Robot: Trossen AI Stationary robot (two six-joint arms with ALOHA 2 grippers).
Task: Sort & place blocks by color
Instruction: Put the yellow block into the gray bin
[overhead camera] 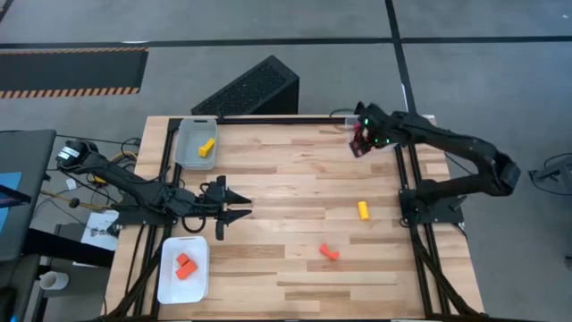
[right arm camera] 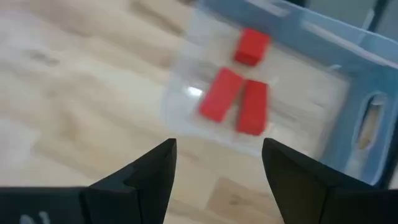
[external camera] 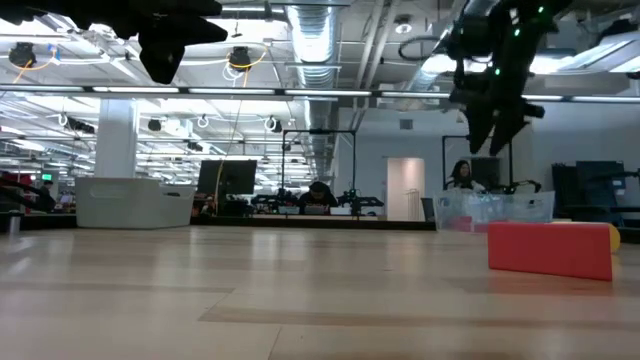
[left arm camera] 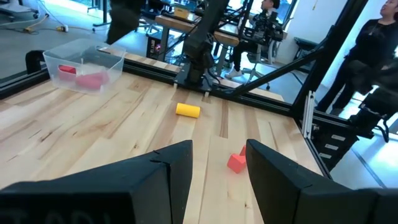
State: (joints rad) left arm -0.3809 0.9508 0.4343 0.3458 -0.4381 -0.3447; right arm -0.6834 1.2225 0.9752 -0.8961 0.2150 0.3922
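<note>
My right gripper [overhead camera: 361,136] is open and empty above the clear tray [right arm camera: 348,93] at the table's far right. Three red blocks [right arm camera: 236,102] lie on that tray's floor. My left gripper [overhead camera: 238,208] is open and empty over the table's left middle, pointing toward the right. A yellow block [overhead camera: 363,210] and a red-orange block [overhead camera: 329,252] lie loose on the wood at the right of the middle. Both also show in the left wrist view, the yellow block [left arm camera: 188,110] farther off and the red-orange block [left arm camera: 236,162] nearer.
A clear tray [overhead camera: 189,154] at the far left holds a yellow block [overhead camera: 207,148]. A white tray [overhead camera: 170,284] at the near left holds orange blocks [overhead camera: 185,266]. A black box [overhead camera: 250,89] stands beyond the far edge. People show in the room behind.
</note>
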